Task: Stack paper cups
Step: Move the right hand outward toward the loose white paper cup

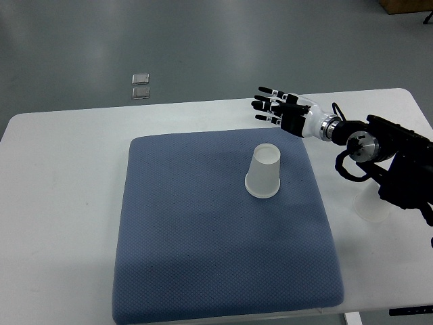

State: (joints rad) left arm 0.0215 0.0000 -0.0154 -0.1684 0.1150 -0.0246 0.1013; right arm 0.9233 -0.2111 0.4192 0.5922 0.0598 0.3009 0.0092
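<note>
Because only the top view is available, judge progress from it: no stacking appears done. You see two cups: one cup (264, 172) upside down on the blue mat (203, 257), a second cup (371, 206) on the table (61, 203) to the right, partly hidden. The right hand (281, 108), fingers spread, holds nothing, beyond the mat's far edge.

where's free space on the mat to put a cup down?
The blue mat is bare on its whole left half and along the near edge. The only thing on it is the upside-down cup, upper right of centre. It is tighter at the right: the right robot hand hovers open, and a second cup sits under the arm.
</note>
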